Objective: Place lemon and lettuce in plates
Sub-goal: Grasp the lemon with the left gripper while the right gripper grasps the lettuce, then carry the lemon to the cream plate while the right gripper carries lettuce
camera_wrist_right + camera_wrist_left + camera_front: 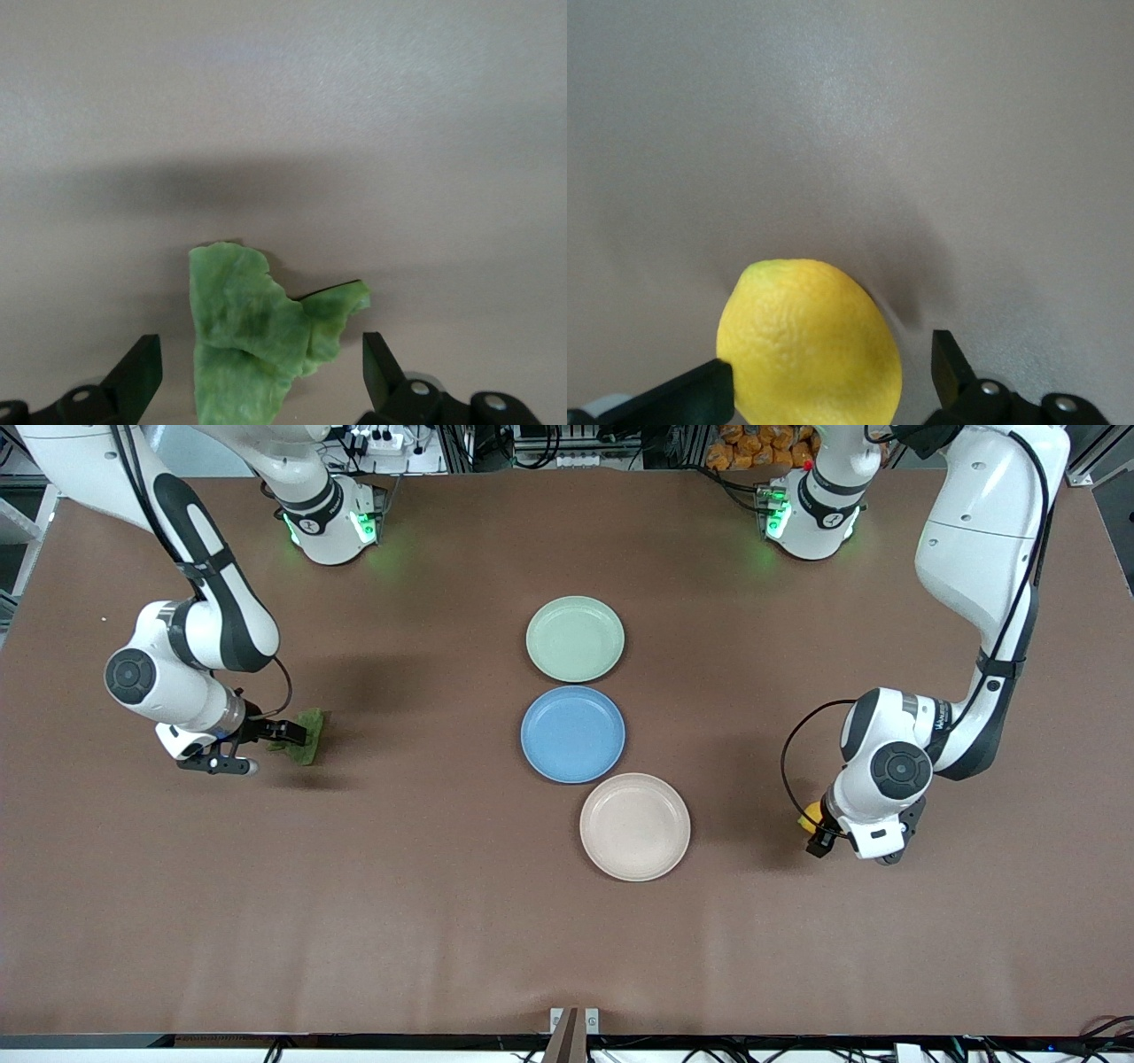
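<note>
The yellow lemon (808, 817) lies on the table toward the left arm's end, level with the beige plate (634, 826). My left gripper (814, 830) is down around it, open. In the left wrist view the lemon (811, 341) sits between the fingers of the left gripper (833, 367), one finger against its skin and the other apart. The green lettuce (310, 737) lies toward the right arm's end. My right gripper (277, 750) straddles it, open. In the right wrist view the lettuce (257, 341) lies between the fingers of the right gripper (259, 354) with gaps on both sides. The mint green plate (575, 638) is empty.
A blue plate (573, 733) sits between the mint and beige plates, and the three form a row down the table's middle. Both arm bases stand along the edge farthest from the front camera. A brown mat (443, 921) covers the table.
</note>
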Available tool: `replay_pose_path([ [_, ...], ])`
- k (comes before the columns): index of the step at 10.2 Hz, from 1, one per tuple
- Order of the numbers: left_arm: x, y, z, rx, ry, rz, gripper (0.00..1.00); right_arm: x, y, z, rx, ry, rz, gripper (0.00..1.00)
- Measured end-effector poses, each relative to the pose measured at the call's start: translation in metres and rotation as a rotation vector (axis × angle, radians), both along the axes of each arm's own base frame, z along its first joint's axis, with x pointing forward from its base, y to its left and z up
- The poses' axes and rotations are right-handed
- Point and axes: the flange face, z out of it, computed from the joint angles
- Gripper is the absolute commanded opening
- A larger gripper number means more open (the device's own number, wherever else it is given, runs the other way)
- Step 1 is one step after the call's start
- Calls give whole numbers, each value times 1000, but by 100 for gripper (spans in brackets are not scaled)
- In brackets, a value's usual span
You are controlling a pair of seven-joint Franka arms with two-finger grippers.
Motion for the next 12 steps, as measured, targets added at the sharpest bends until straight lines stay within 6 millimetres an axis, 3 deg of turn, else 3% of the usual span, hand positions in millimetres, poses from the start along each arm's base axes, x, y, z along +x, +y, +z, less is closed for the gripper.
replay_pose_path([
  [4,-2,-2,-17,-1,-5,-17,100,-8,2,-36,6,4,0,100],
  [6,-2,-2,-20,-3,-5,-17,100,-11,4,-52,10,25,2,51],
  [7,-2,-2,-20,-3,-5,-17,100,-10,4,-50,8,21,4,27],
  [8,-2,-1,-20,-3,-6,-17,100,-7,7,-46,8,21,9,9],
  [9,-2,-1,-20,-4,-8,-15,100,-3,11,-41,8,36,17,2],
  [12,4,-2,-14,-11,-36,4,100,20,16,-14,14,160,30,2],
])
